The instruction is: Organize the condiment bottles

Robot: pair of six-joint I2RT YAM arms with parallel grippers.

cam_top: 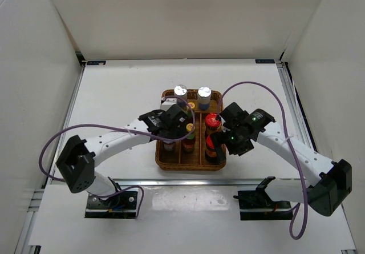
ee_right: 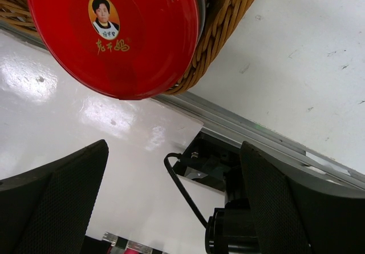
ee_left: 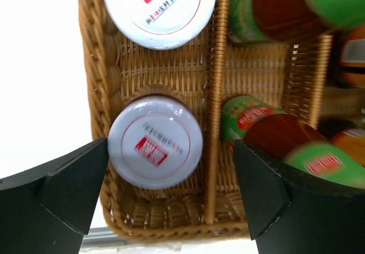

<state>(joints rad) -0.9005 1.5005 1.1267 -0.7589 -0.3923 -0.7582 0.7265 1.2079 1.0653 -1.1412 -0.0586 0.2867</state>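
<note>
Hovering over the wicker tray (cam_top: 191, 166) at mid-frame, the left gripper (ee_left: 170, 145) spreads its fingers wide either side of a short pale-lidded jar (ee_left: 155, 148) in the tray's left-hand compartment. A matching jar (ee_left: 159, 5) stands just above it in that wrist view. The right gripper (ee_right: 174, 145) gapes as well, with nothing between its fingers and a red-capped bottle (ee_right: 114, 31) at the upper left of its view. Silver-capped bottles (cam_top: 181, 90) stand along the tray's top edge.

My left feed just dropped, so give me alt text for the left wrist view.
The left gripper hangs open above a pale-lidded jar standing in the outer compartment of the wicker tray, with a second such jar beyond it. Two red-and-green-labelled bottles, blurred, stand in the next compartment.
</note>
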